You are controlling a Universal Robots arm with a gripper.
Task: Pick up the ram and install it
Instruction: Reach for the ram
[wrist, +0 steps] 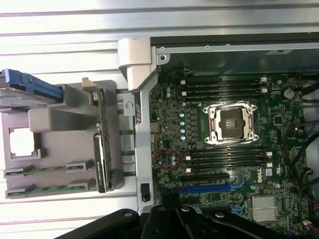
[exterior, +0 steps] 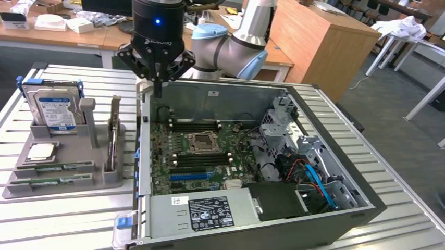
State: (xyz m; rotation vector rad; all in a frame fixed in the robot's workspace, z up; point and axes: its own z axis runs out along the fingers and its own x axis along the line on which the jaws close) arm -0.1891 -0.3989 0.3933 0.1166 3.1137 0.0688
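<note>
Two ram sticks (exterior: pixel 56 167) lie flat in the front slots of a grey holder (exterior: pixel 111 177) on the exterior view's left; in the wrist view the ram (wrist: pixel 50 168) shows as thin green strips. My gripper (exterior: pixel 158 87) hangs shut and empty above the back left corner of the open computer case (exterior: pixel 334 208), well away from the ram. Its dark body (wrist: pixel 174 216) shows in the wrist view. On the motherboard (exterior: pixel 167 156), long dark memory slots (exterior: pixel 201 159) flank the processor socket (exterior: pixel 203 140); the same slots (wrist: pixel 227 157) appear in the wrist view.
The holder also carries a blue-framed hard drive (exterior: pixel 56 107), a square silver processor chip (exterior: pixel 41 151) and an upright expansion card (exterior: pixel 113 130). Inside the case are a power supply (exterior: pixel 201 211), drive cages (exterior: pixel 292 130) and cables. A slatted metal table (exterior: pixel 56 229) bears everything.
</note>
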